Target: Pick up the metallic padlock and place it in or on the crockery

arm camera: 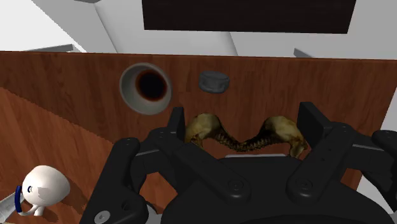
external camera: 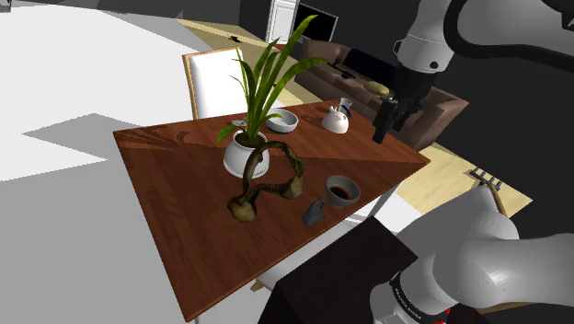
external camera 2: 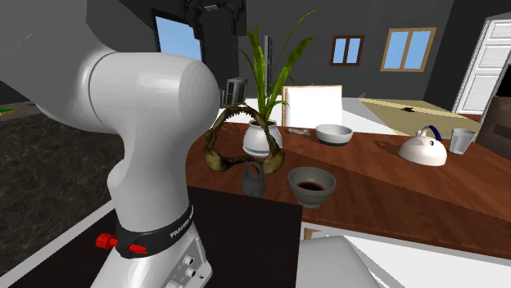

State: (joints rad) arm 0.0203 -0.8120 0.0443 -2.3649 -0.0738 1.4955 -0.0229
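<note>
The all-black two-finger claw (external camera: pixel 384 118) hangs in the upper right of the shoulder view, high above the near side of the reddish-brown wooden table (external camera: pixel 175 184). Its fingers are spread wide, with nothing between them. I judge this to be the approach step: nothing is grasped yet.

In the wrist view, a brownish, bone-like curved piece (arm camera: pixel 245 137) lies just past the fingertips. Beyond it are the small dull-grey metallic padlock (arm camera: pixel 213 82) and, just beside that, a grey round bowl with a dark inside (arm camera: pixel 146 88). In the shoulder view the padlock sits low and right of centre, near the table's near edge and well apart from the claw. The second exterior view suggests it stands with its shackle up.

The next move calls for lowering the claw a long way, with only a short shift toward the table's near edge. It must clear the curved piece, then come down with the fingers either side of the padlock's body. The bowl looks like the handiest crockery for the drop.
</note>
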